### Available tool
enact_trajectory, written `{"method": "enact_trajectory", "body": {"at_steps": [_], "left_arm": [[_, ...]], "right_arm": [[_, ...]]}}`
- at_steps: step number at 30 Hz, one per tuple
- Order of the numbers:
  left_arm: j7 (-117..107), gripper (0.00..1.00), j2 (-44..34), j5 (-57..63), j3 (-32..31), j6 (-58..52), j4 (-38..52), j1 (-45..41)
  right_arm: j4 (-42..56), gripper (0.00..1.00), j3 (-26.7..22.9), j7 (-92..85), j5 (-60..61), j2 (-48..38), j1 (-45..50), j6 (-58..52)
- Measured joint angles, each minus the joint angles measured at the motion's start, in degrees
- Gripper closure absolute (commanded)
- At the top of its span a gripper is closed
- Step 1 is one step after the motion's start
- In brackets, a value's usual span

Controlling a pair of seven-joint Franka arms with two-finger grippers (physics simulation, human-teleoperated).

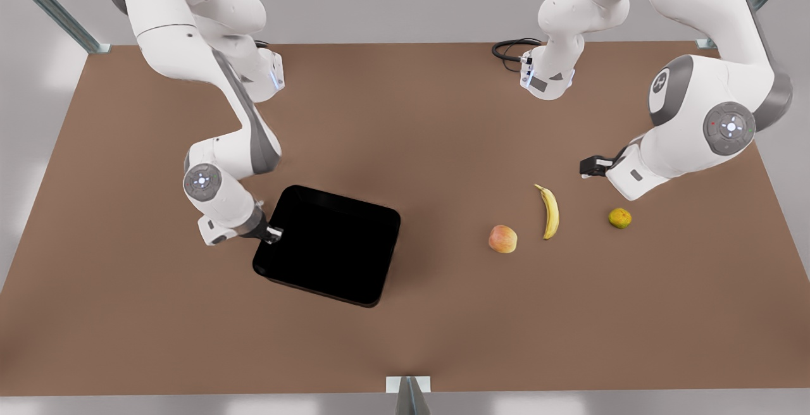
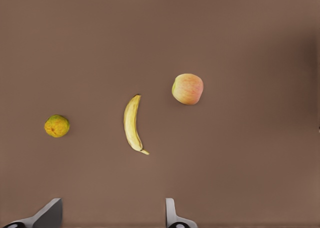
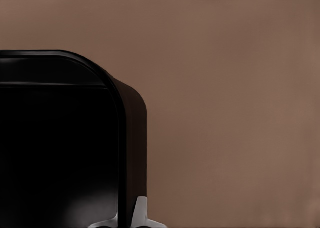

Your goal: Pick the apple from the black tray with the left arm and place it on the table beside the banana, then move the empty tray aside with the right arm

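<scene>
The apple (image 1: 502, 238) (image 2: 187, 88), reddish-orange with yellow patches, lies on the brown table (image 1: 443, 117) just to the front view's left of the banana (image 1: 550, 211) (image 2: 132, 124). Neither fruit is touched by a gripper. My left gripper (image 1: 595, 166) (image 2: 110, 215) hangs open and empty above the table, behind the fruits on the front view's right. The black tray (image 1: 329, 244) (image 3: 60, 138) sits empty on the front view's left. At the tray's left rim my right gripper (image 1: 274, 234) (image 3: 125, 220) is shut on it, one finger on each side of the wall.
A small yellow-green round fruit (image 1: 619, 217) (image 2: 57, 126) lies to the front view's right of the banana. A black cable (image 1: 509, 51) coils at the table's back edge. Bare tabletop stretches in front of the tray and between the tray and the apple.
</scene>
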Motion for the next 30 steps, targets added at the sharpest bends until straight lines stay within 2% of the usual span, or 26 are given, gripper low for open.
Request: {"method": "enact_trajectory", "body": {"at_steps": [8,13,24,28,29,30], "left_arm": [[-2.17,0.0,-0.01,0.03,0.04,0.41,-0.15,-0.18],[-3.13,0.0,0.08,0.09,-0.05,0.52,-0.14,-0.25],[-4.49,0.0,0.42,0.86,-0.05,0.63,-0.06,-1.01],[-4.95,0.0,0.44,0.95,-0.04,0.64,-0.06,-1.35],[-5.11,0.0,0.43,0.96,-0.05,0.64,-0.06,-1.67],[-5.26,0.0,0.43,0.96,-0.06,0.65,-0.06,-1.85]], "right_arm": [[4.11,0.88,-0.2,-15.89,0.08,-0.02,-15.48,-8.43],[5.99,0.88,-2.06,-26.18,0.66,1.97,-20.62,-10.25],[11.33,0.87,-2.15,-42.6,0.88,9.8,-22.35,-11.48],[12.16,0.84,-2.15,-46.51,0.77,11.08,-22.34,-11.6],[12.25,0.6,-2.18,-47.32,0.7,11.19,-22.38,-11.62],[12.3,0.28,-2.23,-48.07,0.61,11.22,-22.44,-11.62]]}}
